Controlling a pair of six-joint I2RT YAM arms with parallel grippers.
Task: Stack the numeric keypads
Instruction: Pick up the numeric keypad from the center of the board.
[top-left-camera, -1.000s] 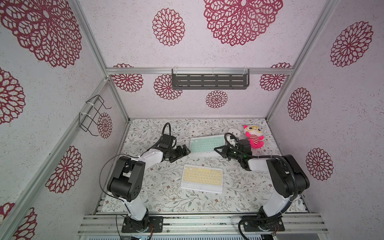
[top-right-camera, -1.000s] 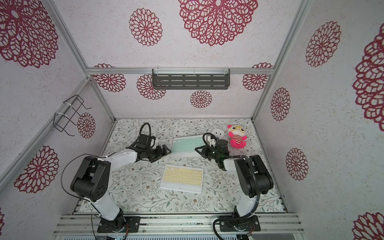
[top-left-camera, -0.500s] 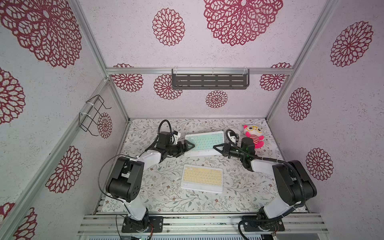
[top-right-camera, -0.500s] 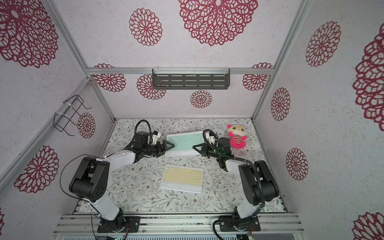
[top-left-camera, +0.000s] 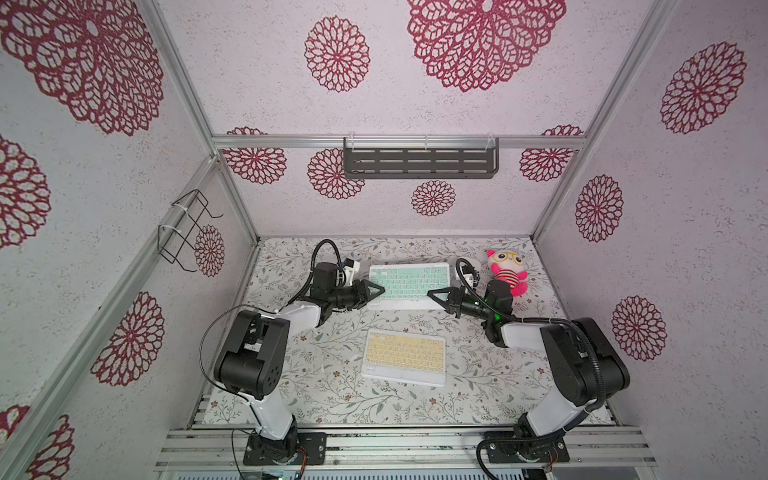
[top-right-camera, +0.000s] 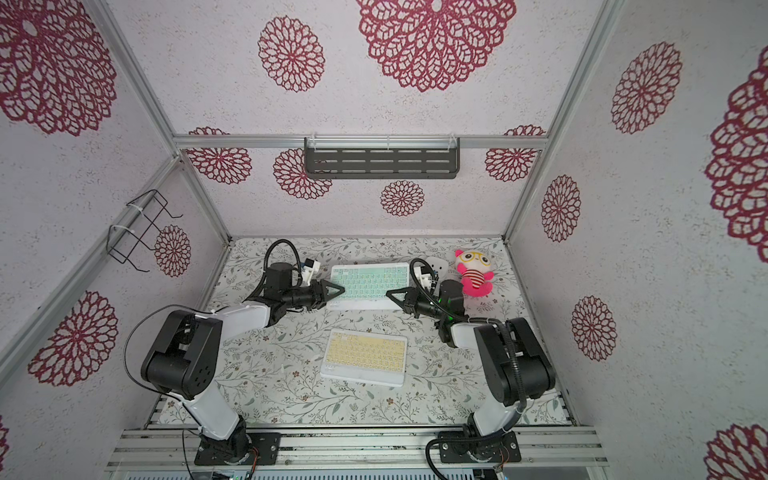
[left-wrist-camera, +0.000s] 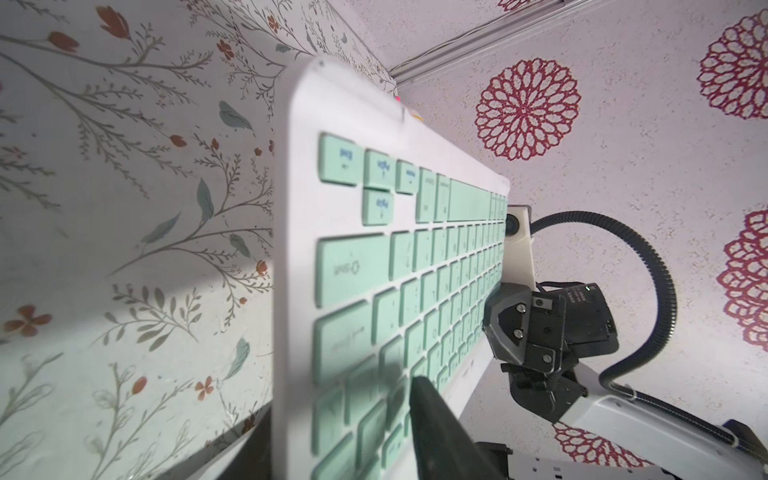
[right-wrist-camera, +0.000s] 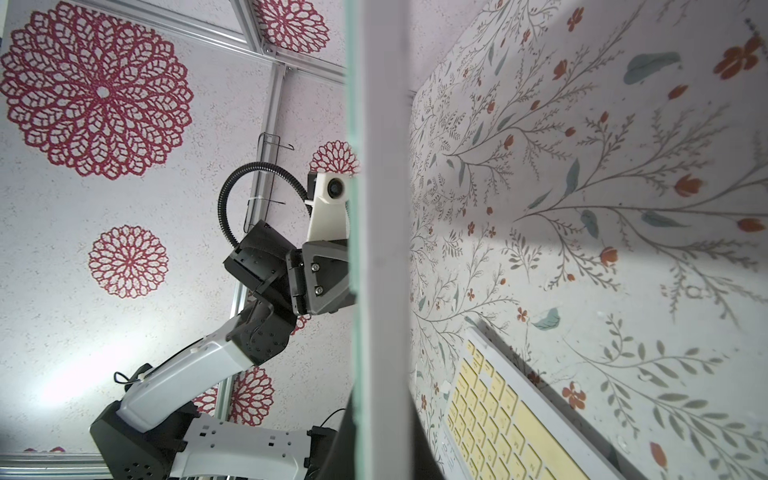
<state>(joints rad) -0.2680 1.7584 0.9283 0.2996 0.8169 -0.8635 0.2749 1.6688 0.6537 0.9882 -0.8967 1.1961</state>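
We hold mint keypad (top-left-camera: 409, 282) at bench (top-left-camera: 332, 395) back: right hand (top-left-camera: 436, 296) clenched on right end, left hand (top-left-camera: 376, 289) straddles left end, grip unclear. Yellow keypad (top-left-camera: 404, 356) lies nearer robot, between arms, long axes parallel

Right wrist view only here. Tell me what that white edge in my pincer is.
Observer: The mint keypad. In a top view the right pincer grips its right end.
Operator: Report the left side.
Observer: The left pincer straddles the other end, with one finger over the top face. I cannot tell whether it is clamped.
Operator: Name anything behind my arm.
Observer: A pink plush, apart from the keypad.
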